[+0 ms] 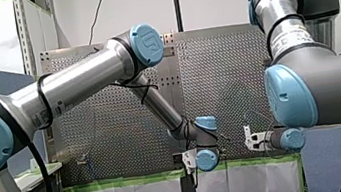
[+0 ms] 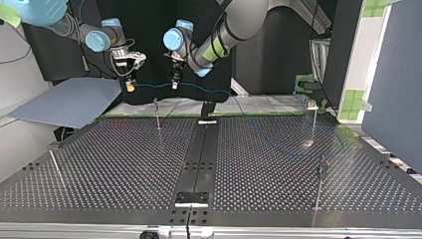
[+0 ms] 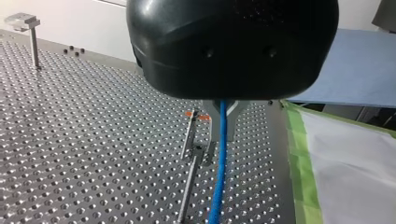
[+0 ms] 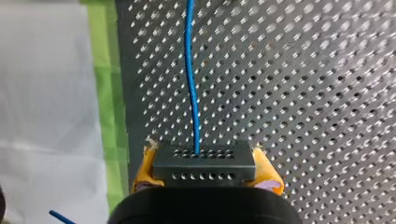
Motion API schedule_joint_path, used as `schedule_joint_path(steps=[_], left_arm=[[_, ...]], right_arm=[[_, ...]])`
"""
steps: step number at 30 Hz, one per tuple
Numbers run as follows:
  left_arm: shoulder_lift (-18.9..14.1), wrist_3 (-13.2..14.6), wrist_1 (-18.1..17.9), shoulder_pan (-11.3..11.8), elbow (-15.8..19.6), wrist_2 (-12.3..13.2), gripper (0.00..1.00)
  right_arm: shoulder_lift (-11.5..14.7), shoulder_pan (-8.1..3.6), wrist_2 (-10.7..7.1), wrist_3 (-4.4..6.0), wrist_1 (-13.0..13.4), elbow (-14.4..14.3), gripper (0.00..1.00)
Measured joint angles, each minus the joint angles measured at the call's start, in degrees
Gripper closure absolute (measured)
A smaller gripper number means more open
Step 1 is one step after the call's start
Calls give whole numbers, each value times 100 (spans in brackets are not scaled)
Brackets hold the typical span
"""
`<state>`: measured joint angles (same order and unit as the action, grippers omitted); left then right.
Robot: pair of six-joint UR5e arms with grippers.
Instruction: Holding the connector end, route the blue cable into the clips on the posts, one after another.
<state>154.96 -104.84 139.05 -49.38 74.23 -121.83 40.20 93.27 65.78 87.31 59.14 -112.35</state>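
**Both grippers on the blue cable, held above the table**

Front view: my left arm (image 1: 81, 83) and my right arm (image 1: 318, 85) both reach over the perforated table (image 1: 113, 134), with their wrists low near its green tape (image 1: 135, 180). This view shows neither the fingers nor the cable clearly enough to tell.

Top view: the blue cable (image 2: 199, 88) hangs in the air as a nearly level line. My right gripper (image 2: 130, 85), with yellow pads, is at the cable's very end. My left gripper (image 2: 175, 83) sits on the cable a little way along from that end. A thin post (image 2: 157, 114) stands below the stretch of cable between the two grippers. Past my left gripper the cable runs on and turns too faint to follow.

Left wrist view: the metal fingers (image 3: 211, 112) are closed onto the cable, which drops away from between them. A clip post (image 3: 188, 186) stands just beside the cable, and a second clip post (image 3: 191, 133) stands beyond it. A white sheet (image 3: 355, 172) lies on the cable's other side.

Right wrist view: the yellow pads (image 4: 268, 175) are clamped on the black connector (image 4: 203, 163) from both sides. The cable leaves the middle of the connector's face and runs straight ahead above the table.
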Motion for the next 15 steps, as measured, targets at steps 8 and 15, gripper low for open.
schedule_joint_path(steps=[8, 15], left_arm=[[36, -9, -14, 24, -300, 83, 100], [337, -20, 217, 29, -669, 170, 100]], right_arm=[[-22, -264, -388, -85, 1, 36, 100], [-24, -271, -440, -16, 11, 122, 100]])
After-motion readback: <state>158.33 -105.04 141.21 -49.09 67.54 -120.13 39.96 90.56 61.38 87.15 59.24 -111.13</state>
